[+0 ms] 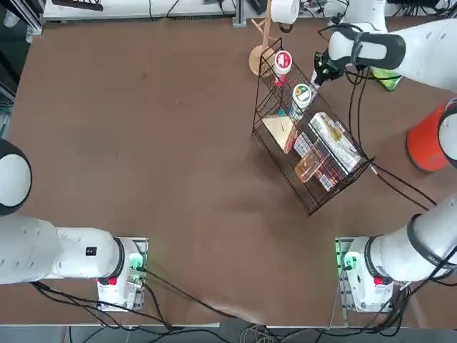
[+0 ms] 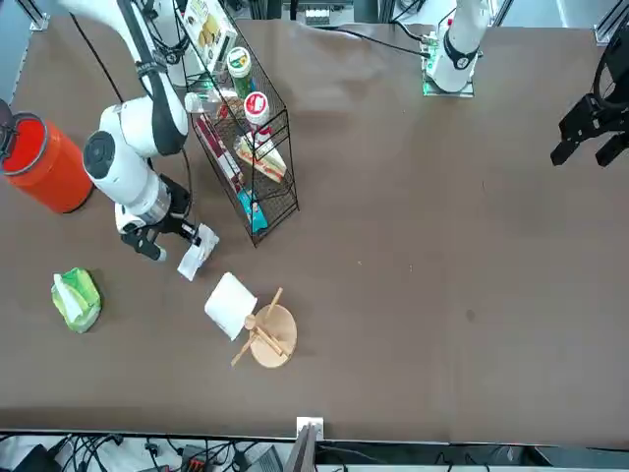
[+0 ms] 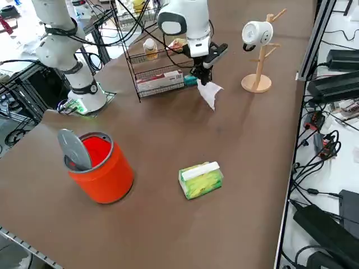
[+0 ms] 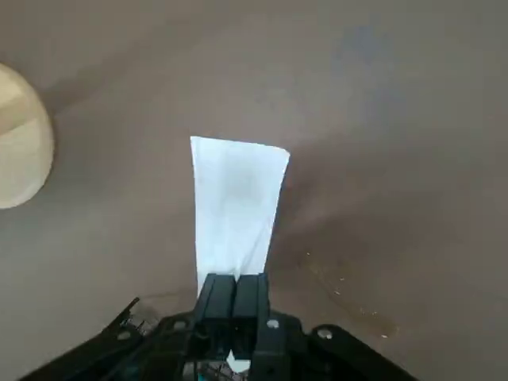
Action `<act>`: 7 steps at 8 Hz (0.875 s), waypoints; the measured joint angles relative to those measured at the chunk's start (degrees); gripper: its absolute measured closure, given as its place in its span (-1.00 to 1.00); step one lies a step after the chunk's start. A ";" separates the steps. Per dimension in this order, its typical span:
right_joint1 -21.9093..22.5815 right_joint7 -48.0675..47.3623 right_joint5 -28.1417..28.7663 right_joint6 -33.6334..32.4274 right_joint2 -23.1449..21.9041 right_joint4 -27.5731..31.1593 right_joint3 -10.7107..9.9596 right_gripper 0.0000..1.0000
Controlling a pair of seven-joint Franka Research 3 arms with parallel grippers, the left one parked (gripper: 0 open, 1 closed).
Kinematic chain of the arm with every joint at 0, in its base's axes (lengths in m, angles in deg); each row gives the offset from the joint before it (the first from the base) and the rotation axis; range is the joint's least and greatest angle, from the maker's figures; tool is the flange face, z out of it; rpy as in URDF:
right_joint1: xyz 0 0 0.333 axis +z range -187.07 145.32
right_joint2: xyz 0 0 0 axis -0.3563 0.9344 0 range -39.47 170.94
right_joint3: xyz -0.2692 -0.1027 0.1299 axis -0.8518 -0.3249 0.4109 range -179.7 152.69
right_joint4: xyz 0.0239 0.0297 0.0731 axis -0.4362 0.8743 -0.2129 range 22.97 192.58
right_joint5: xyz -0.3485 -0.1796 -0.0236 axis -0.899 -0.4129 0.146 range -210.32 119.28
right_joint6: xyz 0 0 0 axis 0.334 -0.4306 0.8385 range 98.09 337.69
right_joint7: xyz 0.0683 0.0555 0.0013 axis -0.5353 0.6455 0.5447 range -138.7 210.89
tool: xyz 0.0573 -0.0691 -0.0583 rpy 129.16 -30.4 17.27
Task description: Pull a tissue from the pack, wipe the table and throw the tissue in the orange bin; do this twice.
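The right claw pinches a white tissue, its fingers closed on one end while the rest juts out past the tips, just beside a black wire basket. Whether the tissue touches the brown worktop cannot be told. Small bright specks dot the surface near it. The green-and-white pack lies on the worktop, well apart from the claw. The orange bin stands upright near the pack, its gray lid raised and its mouth open. Near the claw, a round-based wooden stand bears a white mug. Inside the basket, two red-lidded and green-lidded containers, one red and one green, share space with a white box and packets.
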State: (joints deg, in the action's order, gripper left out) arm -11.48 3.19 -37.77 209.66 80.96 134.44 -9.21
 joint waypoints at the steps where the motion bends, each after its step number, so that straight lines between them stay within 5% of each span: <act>1: 0.02 -0.87 0.00 0.03 0.39 0.68 0.01 0.97; 7: 0.04 -3.31 0.10 -1.83 1.42 4.67 0.02 0.97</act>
State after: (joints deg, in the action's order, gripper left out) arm -11.44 -0.12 -37.67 207.83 82.38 139.11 -9.19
